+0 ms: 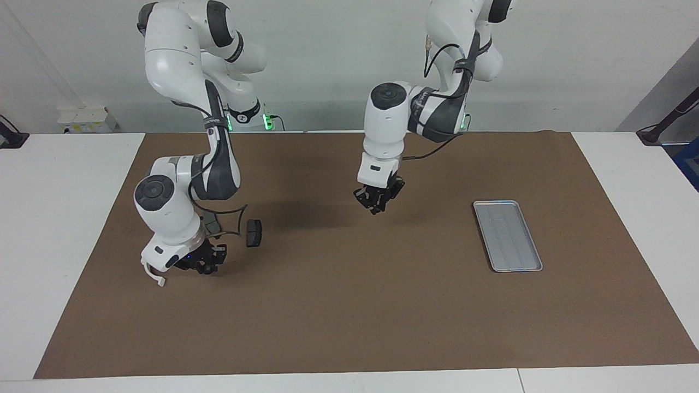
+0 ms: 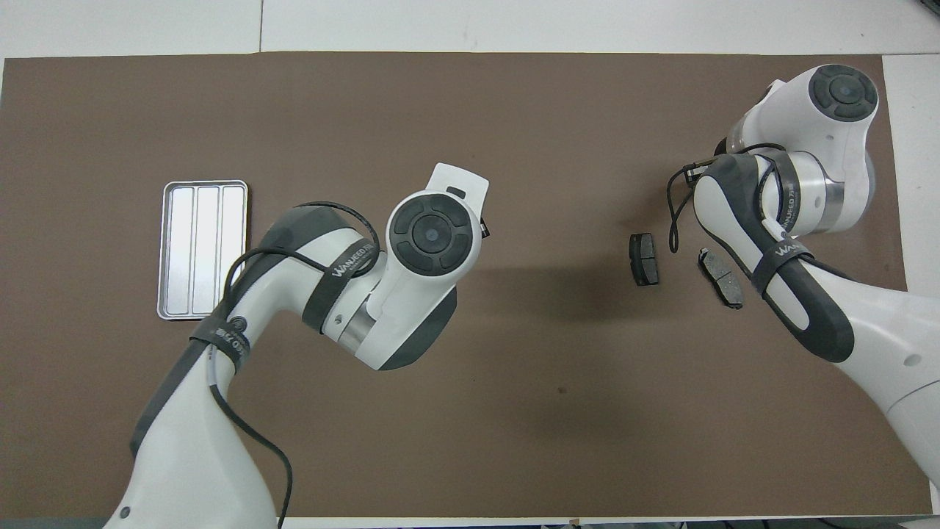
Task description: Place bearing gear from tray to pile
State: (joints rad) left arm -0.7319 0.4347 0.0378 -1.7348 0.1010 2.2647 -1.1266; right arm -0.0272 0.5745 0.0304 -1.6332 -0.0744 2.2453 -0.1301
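The silver tray lies toward the left arm's end of the mat and holds nothing; it also shows in the overhead view. The pile lies toward the right arm's end: a white curved bracket and two dark brake pads. My right gripper is low over the mat beside the bracket, with a dark mass at its tips that I cannot make out. My left gripper hangs above the middle of the mat. I see no bearing gear clearly. In the overhead view both grippers are hidden under their wrists.
The brown mat covers most of the white table. One brake pad lies on bare mat between the two arms. A cable loops off the right arm's wrist above the pads.
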